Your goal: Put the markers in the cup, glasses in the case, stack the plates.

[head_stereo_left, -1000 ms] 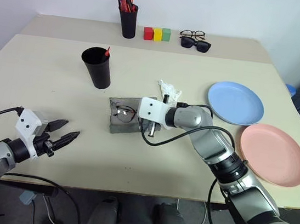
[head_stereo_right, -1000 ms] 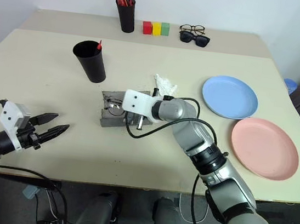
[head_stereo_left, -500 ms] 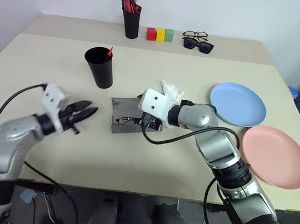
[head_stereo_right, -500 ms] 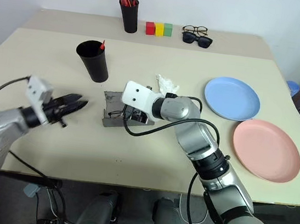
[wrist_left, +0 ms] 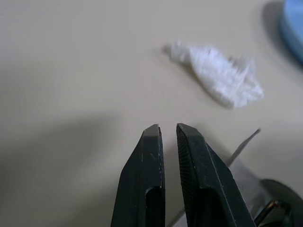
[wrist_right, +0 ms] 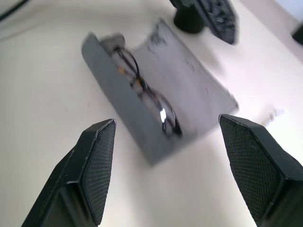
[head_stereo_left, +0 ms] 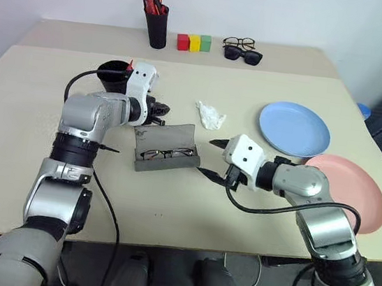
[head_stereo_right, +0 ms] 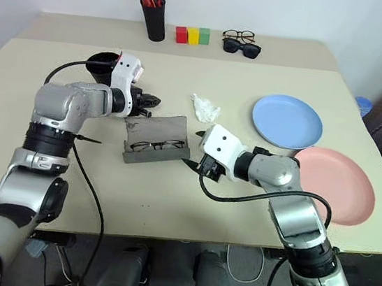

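Note:
The grey case [head_stereo_left: 168, 142] lies open in the middle of the table with the wire-framed glasses [head_stereo_left: 164, 155] inside; they also show in the right wrist view as the glasses [wrist_right: 144, 90]. My left gripper [head_stereo_left: 161, 111] is shut and empty, just behind the case's raised lid. My right gripper [head_stereo_left: 208, 157] is open at the case's right end, a little apart from it. The black cup [head_stereo_left: 112, 71] stands behind my left wrist, and a marker's red tip [head_stereo_left: 129, 66] pokes out of it. The blue plate [head_stereo_left: 295, 128] and the pink plate [head_stereo_left: 356, 196] lie side by side at the right.
A crumpled white tissue [head_stereo_left: 211, 115] lies behind the case. Along the back stand a black pen pot [head_stereo_left: 155, 27] with red and orange pens, three coloured blocks [head_stereo_left: 193, 42], spare spectacles [head_stereo_left: 238, 43] and dark sunglasses [head_stereo_left: 243, 55].
My left arm swung from the front left of the table to behind the case, and its gripper shut. My right gripper opened, left the case and drew back to the right.

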Motion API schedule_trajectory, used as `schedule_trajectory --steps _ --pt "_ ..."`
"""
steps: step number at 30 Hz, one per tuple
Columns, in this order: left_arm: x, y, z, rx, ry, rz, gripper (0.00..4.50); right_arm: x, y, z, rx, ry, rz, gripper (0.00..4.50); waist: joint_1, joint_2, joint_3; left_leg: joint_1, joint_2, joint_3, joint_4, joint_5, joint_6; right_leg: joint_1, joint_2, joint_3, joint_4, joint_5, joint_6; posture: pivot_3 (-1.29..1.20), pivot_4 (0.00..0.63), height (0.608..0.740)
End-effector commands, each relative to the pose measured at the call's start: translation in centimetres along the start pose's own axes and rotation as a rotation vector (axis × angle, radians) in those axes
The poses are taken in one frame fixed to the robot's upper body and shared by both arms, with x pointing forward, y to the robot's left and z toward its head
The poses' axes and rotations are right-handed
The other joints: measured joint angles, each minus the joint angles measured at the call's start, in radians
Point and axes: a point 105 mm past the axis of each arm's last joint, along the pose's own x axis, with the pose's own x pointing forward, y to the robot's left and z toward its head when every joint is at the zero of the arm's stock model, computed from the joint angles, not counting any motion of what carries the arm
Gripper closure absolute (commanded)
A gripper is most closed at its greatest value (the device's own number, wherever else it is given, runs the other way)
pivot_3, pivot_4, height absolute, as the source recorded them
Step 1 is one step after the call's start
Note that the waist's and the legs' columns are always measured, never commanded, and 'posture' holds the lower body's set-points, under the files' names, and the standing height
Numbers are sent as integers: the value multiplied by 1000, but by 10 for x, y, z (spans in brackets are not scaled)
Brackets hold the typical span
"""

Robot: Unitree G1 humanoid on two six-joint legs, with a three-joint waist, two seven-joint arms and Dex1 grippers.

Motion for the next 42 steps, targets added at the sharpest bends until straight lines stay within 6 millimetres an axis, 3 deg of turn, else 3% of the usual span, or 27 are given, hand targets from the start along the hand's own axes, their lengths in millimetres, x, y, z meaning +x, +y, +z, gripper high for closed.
schedule_trajectory --steps 1,6,12,18,20,24,31,34,37,40,42 --pt "-3 -4 2 3 40 -39 3992 -12 -8 12 -34 -30 -59 982 1 0 0 0 0 0 0 0 0 0 0 0 0 0 0 0 150 740" --pt "-8 -6 -11 37 89 -84 3992 -18 -13 8 -25 -12 -94 982 5 0 0 0 0 0 0 0 0 0 -1 0 -1 0 0 0 150 740" --pt "-31 -24 -23 149 59 -188 3992 -19 -17 2 -18 -2 -107 982 3 0 0 0 0 0 0 0 0 0 -1 0 -1 0 0 0 150 740" --pt "-63 -50 -52 292 50 -301 3992 -14 -44 -17 2 74 -231 982 5 0 0 0 1 1 -1 0 -1 0 -2 2 -1 0 0 0 150 740" --pt "-72 -60 -70 364 71 -344 3992 -19 -63 -34 19 156 -329 982 9 0 0 0 1 1 0 1 -1 0 -2 2 -1 0 0 0 150 740" --pt "-85 -83 -83 518 -41 -438 3992 -37 -91 -68 -15 334 -481 982 26 1 0 0 1 2 -1 0 -1 0 -4 2 -2 0 0 0 150 740" --pt "-84 -100 -79 546 -260 -481 3992 -50 -109 -118 -64 546 -618 982 31 1 0 0 0 3 0 0 -1 2 -5 2 -3 0 0 0 150 740" --pt "-84 -110 -75 538 -314 -494 4032 -53 -115 -130 -37 571 -669 1750 26 1 0 1 0 3 -1 0 -1 2 -3 2 -3 0 0 0 150 740" --pt "-83 -113 -75 526 -329 -495 4032 -51 -117 -130 -45 556 -679 3254 27 1 0 1 0 3 0 0 -1 2 -2 2 -3 0 0 0 150 740" --pt "-82 -115 -75 521 -331 -501 4032 -47 -117 -125 -87 532 -665 4479 28 1 0 1 0 3 0 0 0 2 -3 2 -3 0 0 0 150 740" --pt "-80 -116 -75 517 -340 -498 4032 -45 -118 -115 -186 499 -668 4479 28 1 0 1 0 3 0 0 0 2 -2 2 -3 0 0 0 150 740"
